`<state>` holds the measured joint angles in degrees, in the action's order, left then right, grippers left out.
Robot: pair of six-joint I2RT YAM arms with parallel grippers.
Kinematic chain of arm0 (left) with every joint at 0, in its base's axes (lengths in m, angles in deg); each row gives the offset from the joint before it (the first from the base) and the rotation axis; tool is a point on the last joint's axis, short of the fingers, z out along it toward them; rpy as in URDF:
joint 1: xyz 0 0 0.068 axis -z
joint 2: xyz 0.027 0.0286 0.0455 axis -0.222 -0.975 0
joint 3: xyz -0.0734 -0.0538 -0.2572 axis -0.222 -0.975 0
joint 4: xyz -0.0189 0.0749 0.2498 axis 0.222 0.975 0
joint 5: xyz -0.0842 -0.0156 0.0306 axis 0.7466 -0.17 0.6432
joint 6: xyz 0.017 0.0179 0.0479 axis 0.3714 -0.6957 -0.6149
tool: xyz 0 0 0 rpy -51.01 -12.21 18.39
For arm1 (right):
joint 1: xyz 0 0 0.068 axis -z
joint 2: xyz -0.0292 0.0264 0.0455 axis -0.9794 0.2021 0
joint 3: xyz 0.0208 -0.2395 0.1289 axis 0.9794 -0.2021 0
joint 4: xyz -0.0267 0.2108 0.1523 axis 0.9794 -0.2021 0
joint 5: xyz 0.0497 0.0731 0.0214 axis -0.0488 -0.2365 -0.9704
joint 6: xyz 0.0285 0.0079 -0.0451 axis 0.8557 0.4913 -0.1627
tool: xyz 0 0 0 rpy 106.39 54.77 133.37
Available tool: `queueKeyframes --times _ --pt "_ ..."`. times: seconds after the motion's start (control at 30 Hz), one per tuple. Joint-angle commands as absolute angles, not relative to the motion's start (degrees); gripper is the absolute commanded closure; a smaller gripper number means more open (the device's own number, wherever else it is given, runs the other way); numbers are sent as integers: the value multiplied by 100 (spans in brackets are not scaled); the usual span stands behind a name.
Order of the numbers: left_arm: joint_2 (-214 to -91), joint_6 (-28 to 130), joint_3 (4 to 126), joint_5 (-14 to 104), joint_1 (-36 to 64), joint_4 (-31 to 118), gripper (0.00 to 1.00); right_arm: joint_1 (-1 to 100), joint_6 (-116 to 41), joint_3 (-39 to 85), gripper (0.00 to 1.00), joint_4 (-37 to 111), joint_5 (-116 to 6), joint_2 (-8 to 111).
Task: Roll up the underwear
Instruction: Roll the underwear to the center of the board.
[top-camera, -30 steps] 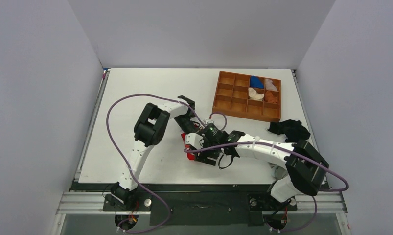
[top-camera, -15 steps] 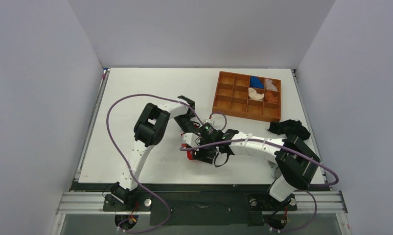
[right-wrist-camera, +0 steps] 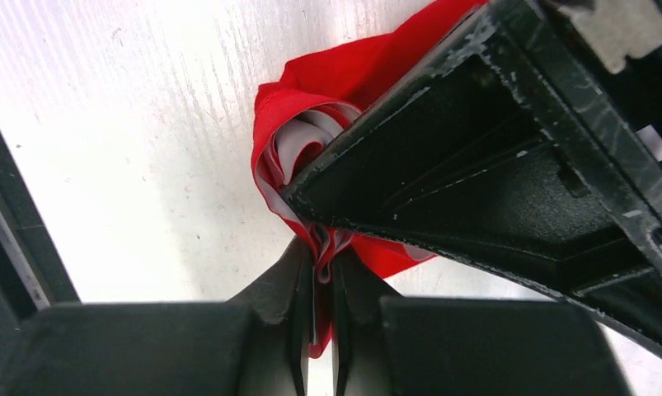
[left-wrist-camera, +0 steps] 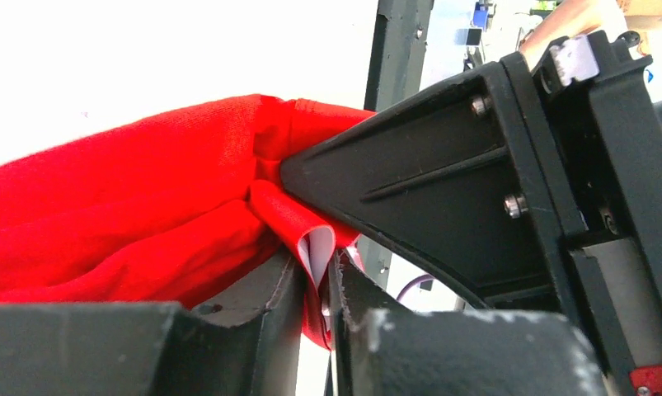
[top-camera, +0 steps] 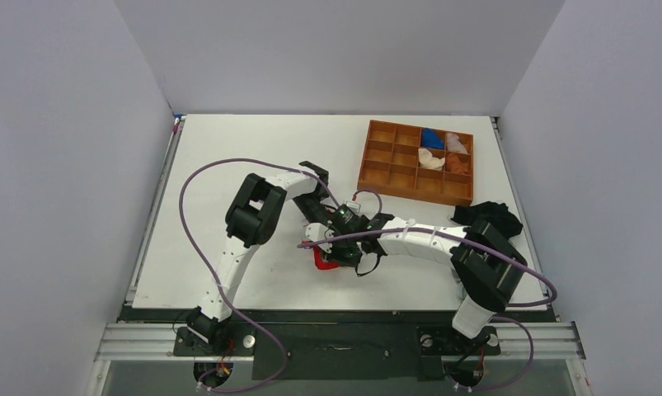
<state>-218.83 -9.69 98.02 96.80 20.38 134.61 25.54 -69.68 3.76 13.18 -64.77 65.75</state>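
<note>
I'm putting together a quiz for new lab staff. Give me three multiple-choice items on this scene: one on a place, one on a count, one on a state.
1. Where on the table is the wooden tray? A) far right B) near left C) under the left arm
2. How many tray compartments hold something? A) one B) four C) nine
3. What are the left gripper and right gripper doing? A) both hang open B) both shut on the red underwear C) only the left grips

1 A: the top view shows it far right. 2 B: blue, two whitish and one orange bundle. 3 B: each wrist view shows red fabric pinched between closed fingers.
</note>
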Motion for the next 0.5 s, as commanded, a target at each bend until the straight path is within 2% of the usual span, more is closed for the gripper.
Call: queueKeyframes --times 0.0,0.1,0.17,0.3,0.47 --pt "-21844 -1101 9990 9744 2000 13723 83 2617 -6933 692 100 1063 -6972 6656" --pt "-21704 -831 9956 9661 1968 13470 76 2618 -6867 711 100 882 -7207 6640" --pt "-21601 -657 9911 9569 1930 13282 67 2634 -6816 753 100 775 -7339 6651" --pt "-21444 -486 9862 9401 1841 13125 56 2665 -6559 748 100 715 -7545 6685" --pt "-21215 -304 9815 9234 1712 12981 50 2679 -6324 779 100 693 -7716 6763"
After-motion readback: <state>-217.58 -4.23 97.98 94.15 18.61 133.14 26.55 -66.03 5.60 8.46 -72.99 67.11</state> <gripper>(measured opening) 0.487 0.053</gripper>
